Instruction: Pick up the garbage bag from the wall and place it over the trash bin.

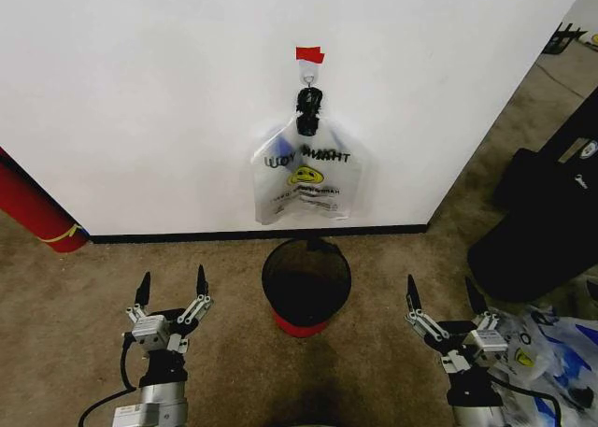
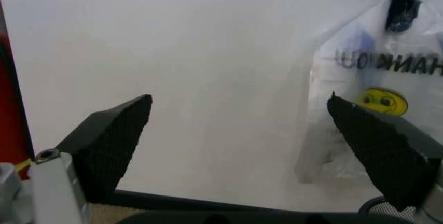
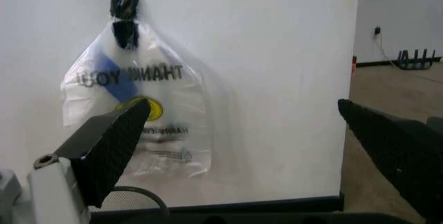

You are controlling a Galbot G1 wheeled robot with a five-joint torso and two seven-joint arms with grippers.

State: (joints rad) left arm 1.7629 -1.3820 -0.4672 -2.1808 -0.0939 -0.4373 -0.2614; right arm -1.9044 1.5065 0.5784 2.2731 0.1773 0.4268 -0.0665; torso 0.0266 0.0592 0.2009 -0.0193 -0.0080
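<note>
The garbage bag [image 1: 308,177], clear plastic with a yellow smiley and black lettering, hangs from a small hook on the white wall [image 1: 168,100] under a red tape strip [image 1: 309,54]. The same garbage bag [image 2: 374,89] also hangs in the left wrist view, and the garbage bag [image 3: 138,110] faces the right wrist camera. Directly below it the black mesh trash bin [image 1: 306,282] with a red base stands on the carpet. My left gripper [image 1: 171,285] is open low to the bin's left. My right gripper [image 1: 442,293] is open low to its right. Both are well short of the bag.
A red cylinder [image 1: 33,210] leans at the wall's left end. A bulky black object [image 1: 542,221] stands on the right past the wall's corner. More printed plastic bags [image 1: 547,352] lie on the floor beside my right arm. Brown carpet surrounds the bin.
</note>
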